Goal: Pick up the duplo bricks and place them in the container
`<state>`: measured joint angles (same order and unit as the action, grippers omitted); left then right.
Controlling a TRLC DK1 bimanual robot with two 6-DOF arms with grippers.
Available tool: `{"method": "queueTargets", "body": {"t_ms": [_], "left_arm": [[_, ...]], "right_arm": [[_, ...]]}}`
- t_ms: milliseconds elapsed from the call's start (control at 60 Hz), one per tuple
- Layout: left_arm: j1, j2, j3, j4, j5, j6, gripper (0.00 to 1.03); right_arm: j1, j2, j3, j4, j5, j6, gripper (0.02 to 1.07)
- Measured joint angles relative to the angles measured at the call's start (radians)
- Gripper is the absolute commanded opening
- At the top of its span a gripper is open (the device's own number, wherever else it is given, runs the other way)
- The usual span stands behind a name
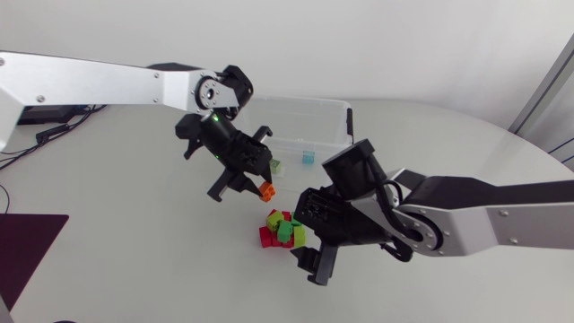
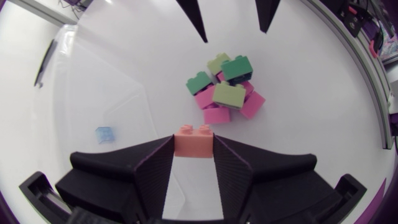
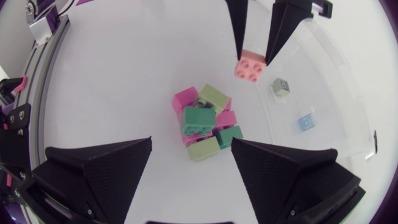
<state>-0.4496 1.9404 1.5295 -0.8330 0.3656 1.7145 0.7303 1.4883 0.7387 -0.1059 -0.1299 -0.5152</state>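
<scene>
Right now I am pinching one orange brick between the two fingers of my left pincer. They are pressing its opposite side walls, with the studs left free. I am holding it in the air above the table, just beside the near rim of the clear container, between that rim and the pile.

I am judging this brick to be light, hollow and rigid. It is not going to crush, but its smooth plastic faces may be letting it slip or twist. I am therefore favouring a hold across two flat parallel sides, low on the body and centred.

My right pincer is hanging spread wide and holding nothing, directly above the pile.

Counting the pile, I am seeing two dark green bricks, two light green and at least three red-pink ones. They are touching and partly stacked, so another may be hiding underneath.

Inside the container two small pieces are lying apart, a blue piece and a greyish-green piece.
</scene>
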Motion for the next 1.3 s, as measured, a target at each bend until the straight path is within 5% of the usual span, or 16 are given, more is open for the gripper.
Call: {"method": "queueTargets", "body": {"t_ms": [400,533,583,667,783,933,1300], "left_arm": [[0.155,-0.29,-0.054,0.014,0.291,-0.143,0.29],[0.199,-0.335,-0.078,0.12,0.364,-0.246,0.29],[0.213,-0.343,-0.085,0.193,0.372,-0.299,0.29],[0.231,-0.351,-0.111,0.33,0.381,-0.409,0.29],[0.244,-0.35,-0.148,0.524,0.383,-0.581,0.29],[0.264,-0.337,-0.175,0.829,0.366,-0.872,0.3],[0.218,-0.151,-0.175,0.893,0.232,-1.106,0.38]], "right_arm": [[-0.018,0.158,0.091,0.043,-0.016,0.03,0.94],[-0.019,0.18,0.107,0.05,-0.03,0.048,0.76],[-0.018,0.187,0.111,0.051,-0.03,0.056,0.69],[-0.016,0.196,0.118,0.051,-0.03,0.068,0.4],[-0.011,0.2,0.118,0.051,-0.036,0.072,0.2],[-0.011,0.201,0.12,0.045,-0.068,0.076,0.15],[-0.011,0.011,0.117,-0.089,-0.079,0.078,0.15]]}}
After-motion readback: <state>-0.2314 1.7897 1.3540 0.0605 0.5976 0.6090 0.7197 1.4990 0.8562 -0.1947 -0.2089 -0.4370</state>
